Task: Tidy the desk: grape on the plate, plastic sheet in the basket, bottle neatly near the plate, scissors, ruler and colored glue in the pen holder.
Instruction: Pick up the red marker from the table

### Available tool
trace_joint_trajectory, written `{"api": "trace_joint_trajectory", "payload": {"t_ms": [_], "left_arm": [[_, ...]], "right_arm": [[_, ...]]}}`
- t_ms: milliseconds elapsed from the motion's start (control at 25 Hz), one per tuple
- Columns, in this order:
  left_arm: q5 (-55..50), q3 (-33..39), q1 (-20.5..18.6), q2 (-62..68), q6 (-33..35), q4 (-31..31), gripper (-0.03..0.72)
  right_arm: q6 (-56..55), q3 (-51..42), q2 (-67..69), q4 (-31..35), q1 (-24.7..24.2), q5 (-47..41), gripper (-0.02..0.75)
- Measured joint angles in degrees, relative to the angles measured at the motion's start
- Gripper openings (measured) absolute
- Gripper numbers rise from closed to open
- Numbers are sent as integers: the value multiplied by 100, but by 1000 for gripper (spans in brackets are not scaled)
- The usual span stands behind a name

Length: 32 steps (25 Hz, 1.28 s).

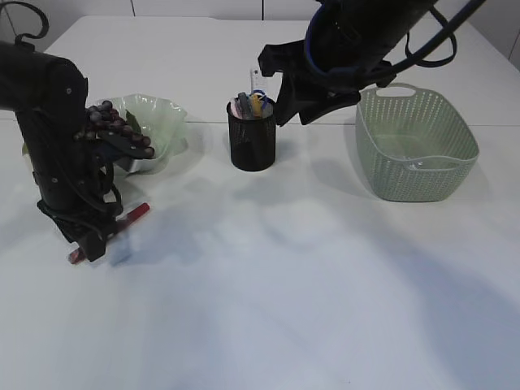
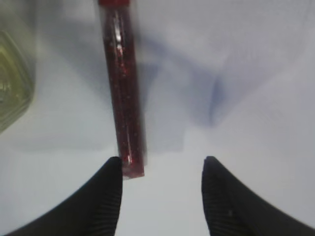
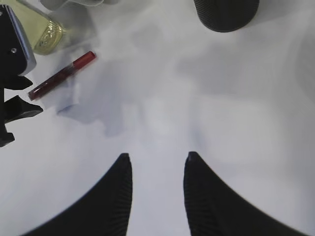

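Observation:
A red glitter glue tube (image 1: 130, 218) lies on the white table in front of the plate. My left gripper (image 2: 162, 164) is open and low over the table. The tube's near end (image 2: 125, 98) lies just ahead of the left fingertip, not between the jaws. Dark grapes (image 1: 122, 130) rest on the pale green wavy plate (image 1: 166, 122). The black mesh pen holder (image 1: 252, 142) holds scissors and a ruler. My right gripper (image 3: 156, 156) is open and empty, high above the table to the right of the pen holder. A yellowish bottle (image 3: 44, 29) lies by the plate, hidden behind my left arm in the exterior view.
A green woven basket (image 1: 414, 146) stands at the right with something clear lying in it. The left arm (image 1: 57, 146) stands in front of the plate. The tube also shows in the right wrist view (image 3: 61, 76).

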<state>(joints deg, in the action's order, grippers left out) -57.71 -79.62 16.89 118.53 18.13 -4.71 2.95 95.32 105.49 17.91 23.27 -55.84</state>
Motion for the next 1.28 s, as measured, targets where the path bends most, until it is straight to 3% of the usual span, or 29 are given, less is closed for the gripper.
{"api": "trace_joint_trajectory", "payload": {"t_ms": [1080,1280], "left_arm": [[282,-13,-35,402,9,-43,359],[305,-16,-35,413,9,-53,326]], "right_arm": [[0,0,0,0,0,82,293],[0,0,0,-10,0,94,292]]}}
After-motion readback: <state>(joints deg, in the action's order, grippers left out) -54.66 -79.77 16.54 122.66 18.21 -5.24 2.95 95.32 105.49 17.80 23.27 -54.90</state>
